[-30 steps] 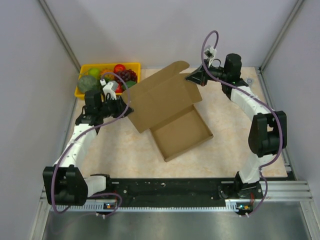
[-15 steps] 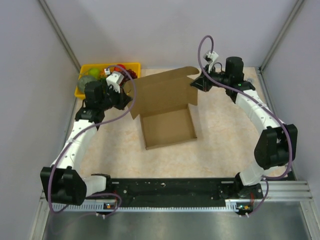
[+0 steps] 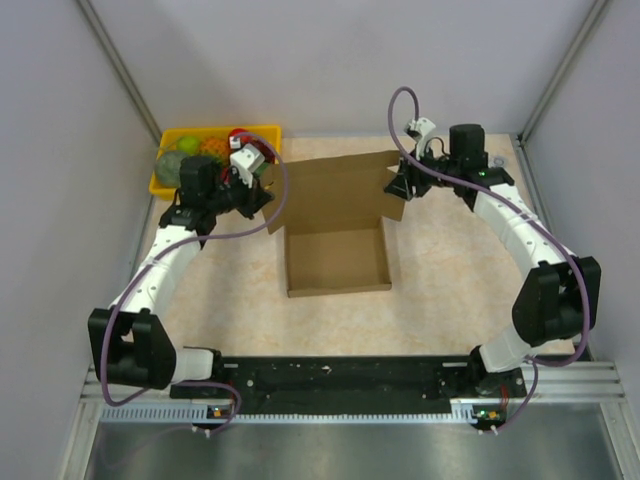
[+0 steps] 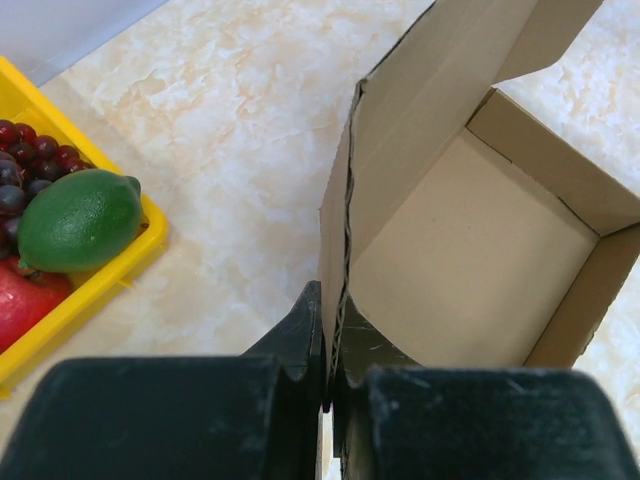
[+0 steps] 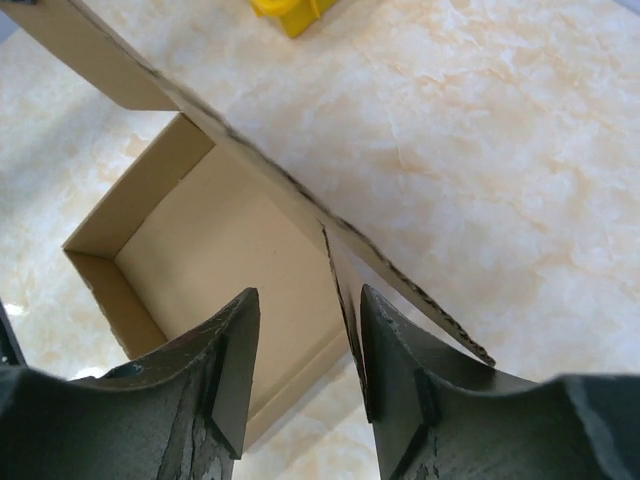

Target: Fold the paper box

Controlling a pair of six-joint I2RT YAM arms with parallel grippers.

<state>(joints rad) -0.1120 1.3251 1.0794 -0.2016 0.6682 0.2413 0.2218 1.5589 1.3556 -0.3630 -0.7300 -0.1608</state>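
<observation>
Beige marbled tabletop point(image 3: 450, 290) carries the paper box point(image 3: 335, 258) at its middle. The box is plain brown corrugated card, now squared to the arms with its lid raised upright, where a second ago it lay skewed. At far left sits the yellow plastic tray point(image 3: 163, 185) of fruit. The left gripper point(image 4: 327, 375) has clamped the lid's side edge, and the right gripper point(image 5: 303, 335) has parted, its jaws loose about a flap.

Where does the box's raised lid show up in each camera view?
Top external: the raised lid stands just above centre.
Left wrist: the raised lid runs edge-on from bottom centre to upper right.
Right wrist: the raised lid is a diagonal strip from the upper left.
Shared landmark: the open box base.
</observation>
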